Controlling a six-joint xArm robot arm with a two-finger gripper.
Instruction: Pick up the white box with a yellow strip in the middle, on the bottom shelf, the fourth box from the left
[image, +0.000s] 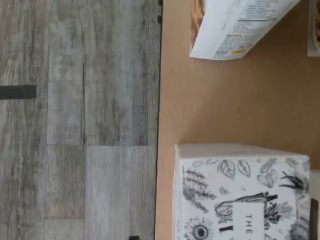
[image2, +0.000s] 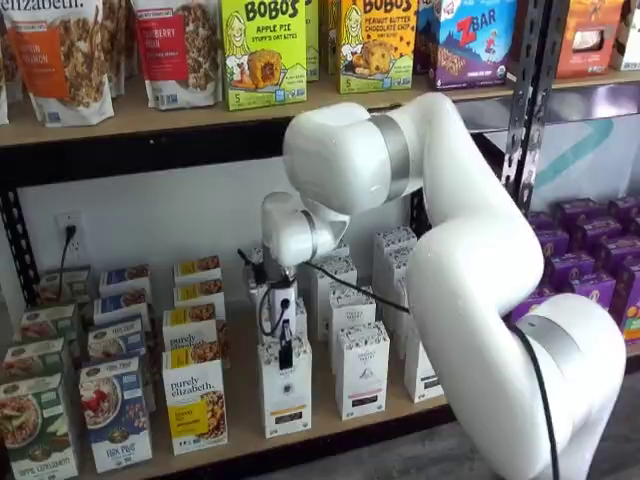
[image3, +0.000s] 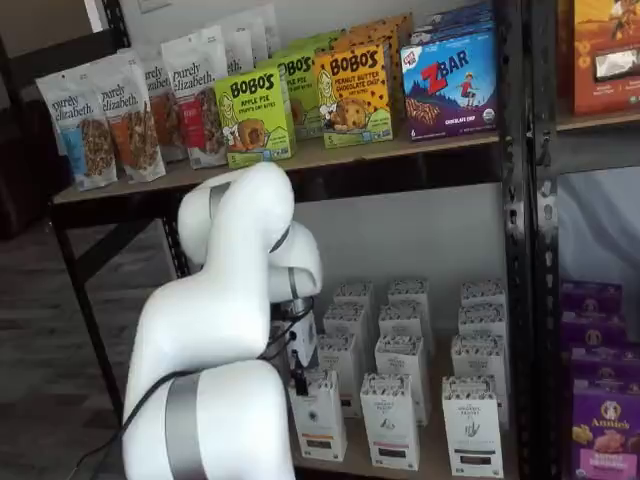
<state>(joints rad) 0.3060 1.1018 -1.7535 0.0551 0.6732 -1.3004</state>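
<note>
Black rack, tan bottom shelf, grey plank floor. The white box stands front row, right of the granola boxes. Hand hangs just above its top, side-on, and it's open. Looks like final approach; next it needs to drop and pinch the top.

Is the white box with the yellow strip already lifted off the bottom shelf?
No. In a shelf view the white box stands upright on the bottom shelf, with the gripper down at its top.
</note>
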